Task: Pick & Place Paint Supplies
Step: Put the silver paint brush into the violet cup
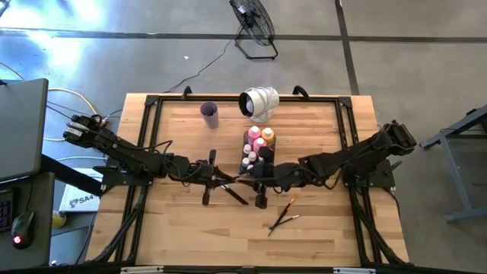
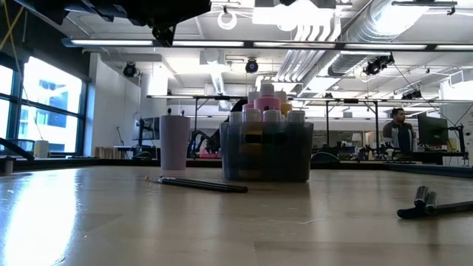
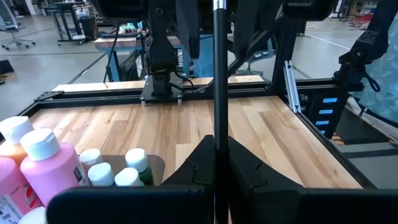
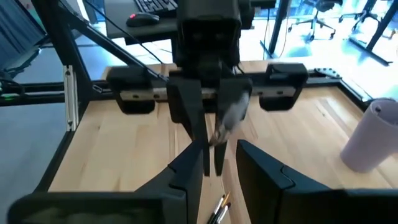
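Where the high view blurs, left hand clamps a paintbrush, right hand parted.

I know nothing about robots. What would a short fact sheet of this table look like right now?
Left end effector: shut on a thin dark paintbrush, over mid-table
Right end effector: open, facing the left one closely
Paint bottles: standing in the clear tray
Loose brushes: lying on the wood, on the right arm's side of the table
Lilac cup: upright, apart from the tray
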Controlling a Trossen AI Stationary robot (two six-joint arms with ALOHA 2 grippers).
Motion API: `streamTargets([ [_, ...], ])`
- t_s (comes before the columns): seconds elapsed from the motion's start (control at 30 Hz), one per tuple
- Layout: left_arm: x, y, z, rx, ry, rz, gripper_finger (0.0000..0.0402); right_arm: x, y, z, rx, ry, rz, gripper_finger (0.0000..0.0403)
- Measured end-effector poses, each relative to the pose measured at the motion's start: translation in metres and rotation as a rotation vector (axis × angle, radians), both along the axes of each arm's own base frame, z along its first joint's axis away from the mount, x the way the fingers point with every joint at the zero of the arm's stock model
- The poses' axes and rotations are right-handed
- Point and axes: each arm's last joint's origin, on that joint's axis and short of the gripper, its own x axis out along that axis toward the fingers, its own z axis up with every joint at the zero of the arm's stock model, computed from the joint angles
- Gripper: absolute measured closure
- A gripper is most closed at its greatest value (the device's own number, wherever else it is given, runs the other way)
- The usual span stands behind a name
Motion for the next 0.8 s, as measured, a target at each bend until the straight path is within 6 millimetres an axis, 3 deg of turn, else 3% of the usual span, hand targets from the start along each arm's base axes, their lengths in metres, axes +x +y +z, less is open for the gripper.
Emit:
streamTargets([
  [0.43,0.000,0.000,0.000,0.001,0.004,0.000,0.0394,-0.005,0.000,0.015,-0.018,-0.076,0.037,0.0317],
  [0.6,0.000,0.000,0.000,0.001,0.004,0.001,0.0394,-0.014,-0.002,0.027,-0.018,-0.103,0.041,0.0341],
  [0.8,0.000,0.000,0.001,0.001,-0.007,0.003,0.0394,-0.016,-0.002,0.027,-0.005,-0.087,0.046,0.0376],
])
